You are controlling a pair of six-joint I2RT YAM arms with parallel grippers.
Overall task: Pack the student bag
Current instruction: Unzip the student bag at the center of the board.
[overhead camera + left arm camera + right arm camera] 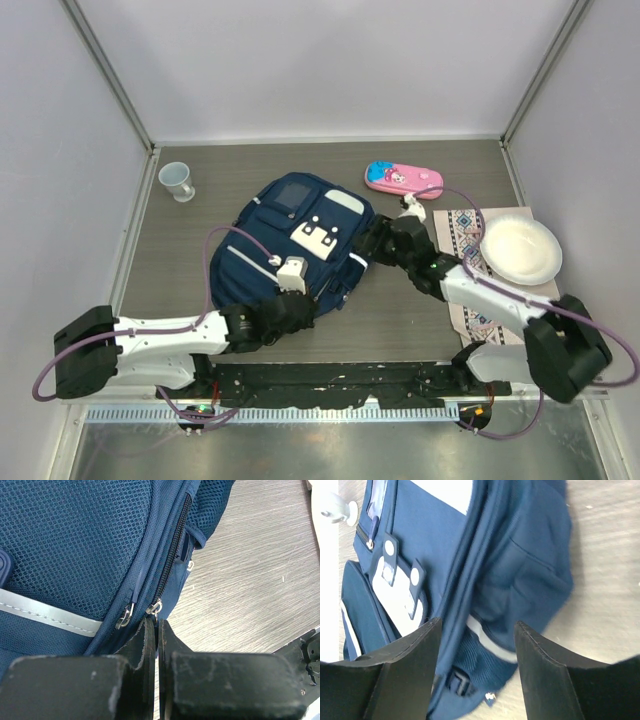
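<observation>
The navy bag (262,262) with a white patch (318,237) lies flat; the left gripper (156,626) is pinched together at its zipper (172,555), the right gripper (477,627) spread wide.

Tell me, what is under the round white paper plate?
A patterned cloth mat lies under the round white paper plate, on the grey wooden table. The plate hides the mat's part beneath it.

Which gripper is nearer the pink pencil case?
Right. The right gripper is at the backpack's right side, close to the pencil case; left gripper is at the backpack's near edge, farther.
</observation>
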